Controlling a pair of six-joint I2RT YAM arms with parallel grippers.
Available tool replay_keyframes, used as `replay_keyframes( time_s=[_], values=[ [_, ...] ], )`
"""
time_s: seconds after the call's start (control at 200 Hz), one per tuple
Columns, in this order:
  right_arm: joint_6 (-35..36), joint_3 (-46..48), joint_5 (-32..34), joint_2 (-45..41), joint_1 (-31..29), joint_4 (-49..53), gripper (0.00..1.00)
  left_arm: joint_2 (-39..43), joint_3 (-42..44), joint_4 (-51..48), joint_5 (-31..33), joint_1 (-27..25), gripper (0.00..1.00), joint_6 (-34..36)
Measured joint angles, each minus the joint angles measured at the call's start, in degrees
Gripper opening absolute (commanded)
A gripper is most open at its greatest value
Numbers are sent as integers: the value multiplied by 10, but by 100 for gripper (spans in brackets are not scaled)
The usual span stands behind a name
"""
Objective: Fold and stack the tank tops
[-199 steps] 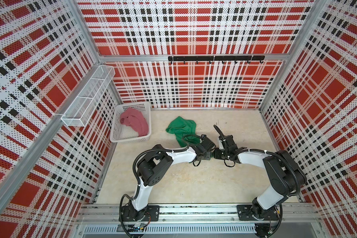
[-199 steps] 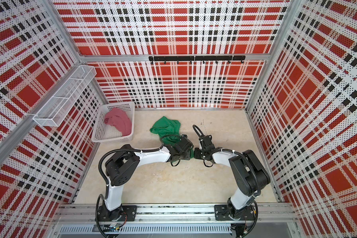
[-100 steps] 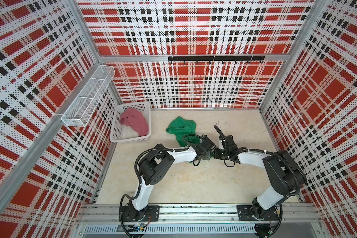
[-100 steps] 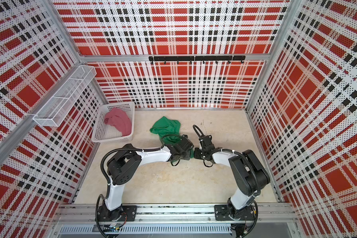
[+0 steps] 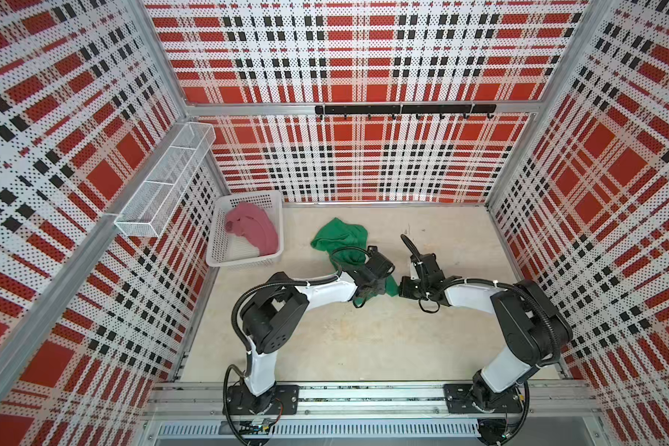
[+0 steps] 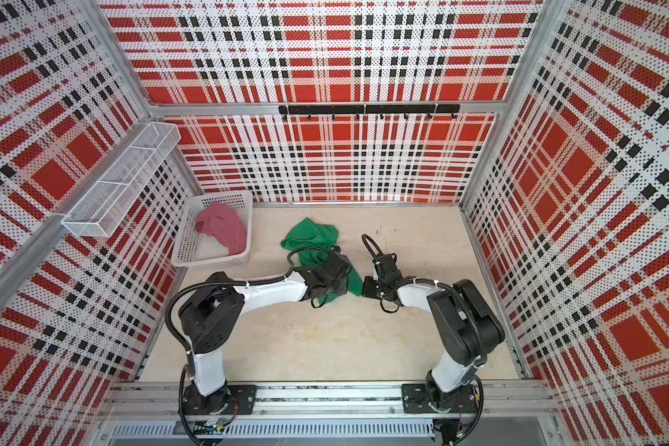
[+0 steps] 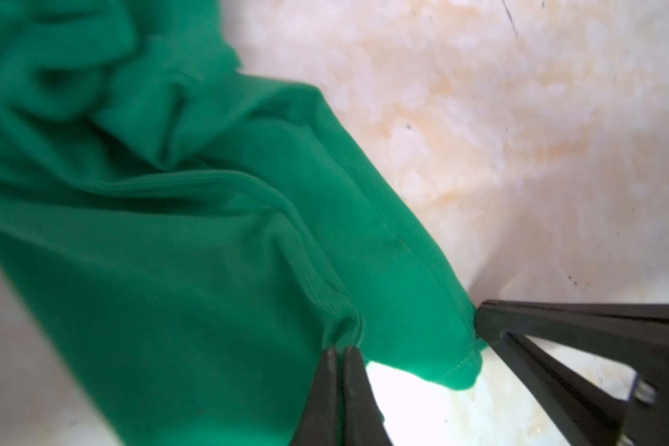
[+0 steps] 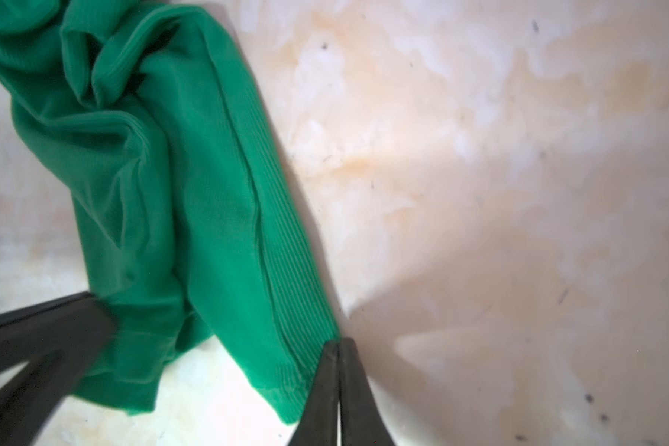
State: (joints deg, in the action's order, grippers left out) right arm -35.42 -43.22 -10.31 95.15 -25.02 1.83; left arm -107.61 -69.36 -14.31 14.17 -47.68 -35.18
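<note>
The green top [image 5: 340,238] is lying crumpled on the tabletop [image 5: 364,340], mid-rear, near the basket [image 5: 216,247] but apart from it. Its near end is being drawn out toward the two arms, and the far end is being left in a loose heap.

The left pincer [image 7: 340,350] is being seen closed, with its jaws pressed together on a ribbed fold of the green top. Cloth is being bunched right at the tips.

The right pincer [image 8: 338,346] is also being seen closed. It is at the ribbed edge band of the same top, close to a corner.

In both top views the two pincers are being shown low over the tabletop, close together and nearly facing each other. A strip of green is showing between them. In the left wrist view the black frame of the right pincer is being seen touching the hem of the top. In the right wrist view the left pincer is being shown blurred, at the cloth.

The pink top [image 5: 252,231] is lying bunched inside the basket, heaped toward its right wall. The basket is standing at the left rear corner of the tabletop, beside the left wall.

A wire shelf [image 5: 163,185] is being carried on the left wall, above the basket. A hook rail [image 5: 404,109] is being carried on the back wall.
</note>
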Motion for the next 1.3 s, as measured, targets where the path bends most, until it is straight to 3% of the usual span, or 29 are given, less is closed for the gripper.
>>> replay_keyframes(
  time_s=[0.17, 0.396, 0.817, 0.972, 1.213, 1.303],
  values=[
    [1, 0, 21, -18, 0, 21, 0, 101, 89, 27, 4, 44, 0, -10],
    [8, 0, 56, -110, 10, 52, 0, 274, 201, 14, 15, 123, 0, -21],
    [49, -33, 98, -238, 87, 174, 0, 454, 330, -63, 20, 159, 0, -64],
    [68, -104, 105, -274, 104, 201, 0, 460, 260, -84, 16, 208, 0, -34],
    [111, -264, 70, -252, 115, 204, 0, 384, -31, -56, -9, 269, 0, 65],
    [115, -311, 40, -240, 115, 200, 0, 372, -86, -33, -21, 271, 0, 85]
  ],
)
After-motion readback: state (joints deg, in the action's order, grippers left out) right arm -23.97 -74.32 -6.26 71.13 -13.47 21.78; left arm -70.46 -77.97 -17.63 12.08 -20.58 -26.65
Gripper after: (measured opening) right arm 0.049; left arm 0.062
